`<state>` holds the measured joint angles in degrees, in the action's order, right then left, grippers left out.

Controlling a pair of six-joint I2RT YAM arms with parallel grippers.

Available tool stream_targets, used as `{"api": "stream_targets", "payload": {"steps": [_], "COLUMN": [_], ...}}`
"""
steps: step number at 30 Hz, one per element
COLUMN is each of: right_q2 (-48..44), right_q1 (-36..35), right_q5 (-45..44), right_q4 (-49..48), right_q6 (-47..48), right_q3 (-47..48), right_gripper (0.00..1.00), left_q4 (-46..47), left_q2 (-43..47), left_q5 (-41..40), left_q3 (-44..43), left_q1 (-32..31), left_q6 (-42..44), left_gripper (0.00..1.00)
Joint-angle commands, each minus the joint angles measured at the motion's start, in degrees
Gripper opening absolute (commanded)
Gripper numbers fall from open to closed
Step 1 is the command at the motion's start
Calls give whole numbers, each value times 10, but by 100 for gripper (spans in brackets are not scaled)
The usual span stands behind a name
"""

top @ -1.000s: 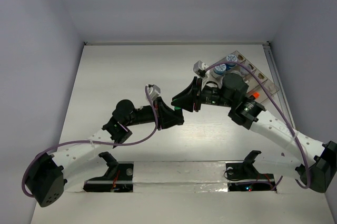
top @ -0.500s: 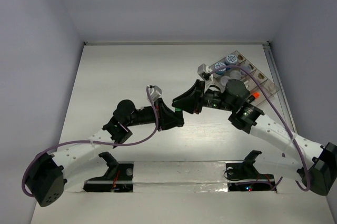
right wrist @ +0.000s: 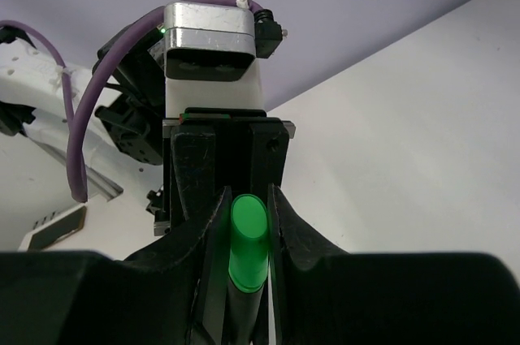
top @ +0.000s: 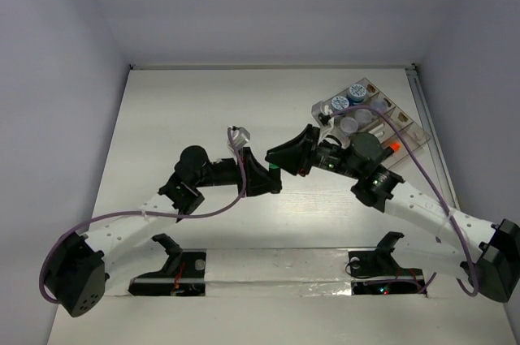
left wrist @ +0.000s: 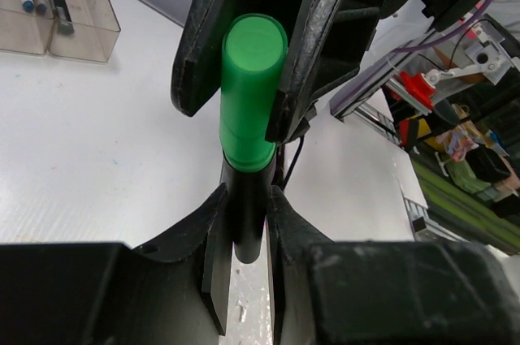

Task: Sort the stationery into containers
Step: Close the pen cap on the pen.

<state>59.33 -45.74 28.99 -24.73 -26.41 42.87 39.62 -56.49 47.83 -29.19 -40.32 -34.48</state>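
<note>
Jaws of my left gripper (left wrist: 246, 207) and right gripper (right wrist: 249, 235) both clamp the centre-frame highlighter (left wrist: 253, 77); tugging apart could pop its cap.

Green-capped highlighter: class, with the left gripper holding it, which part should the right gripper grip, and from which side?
Grip the highlighter by its green cap, the only free part: the left gripper clamps the black barrel. Approach opposite the left gripper, a finger on each side of the round cap, as the right gripper does.
</note>
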Motion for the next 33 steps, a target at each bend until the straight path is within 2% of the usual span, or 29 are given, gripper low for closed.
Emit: {"api": "stream_targets", "payload": {"steps": [1,9,12,17,25,30,33], "right_q2": [10,-1,23,46,90,92,105], "right_q1": [-39,-67,-74,-90,-124,-154,-173], "right_q5": [68,64,68,95,77,29,7], "right_q4": [100,74,21,-104,-105,-82,-54], "right_q6": [-10,-43,-70,-137,-150,-145,-135], "right_q3": [-43,-128,-163,-229,-241,-229,-214], "right_gripper": [0,0,0,0,0,0,0], "left_q4": [118,55,67,28,28,84,66], "left_q2": [9,9,-5,-4,-16,-36,-39], "left_q5": [-54,-52,-46,-52,-48,-48,-53], "left_q3": [-69,-144,-162,-191,-220,-203,-215], "left_q1": [45,63,63,82,96,96,103], "left_q6": [-31,-9,-17,8,4,-30,-17], "left_gripper": [0,0,0,0,0,0,0]}}
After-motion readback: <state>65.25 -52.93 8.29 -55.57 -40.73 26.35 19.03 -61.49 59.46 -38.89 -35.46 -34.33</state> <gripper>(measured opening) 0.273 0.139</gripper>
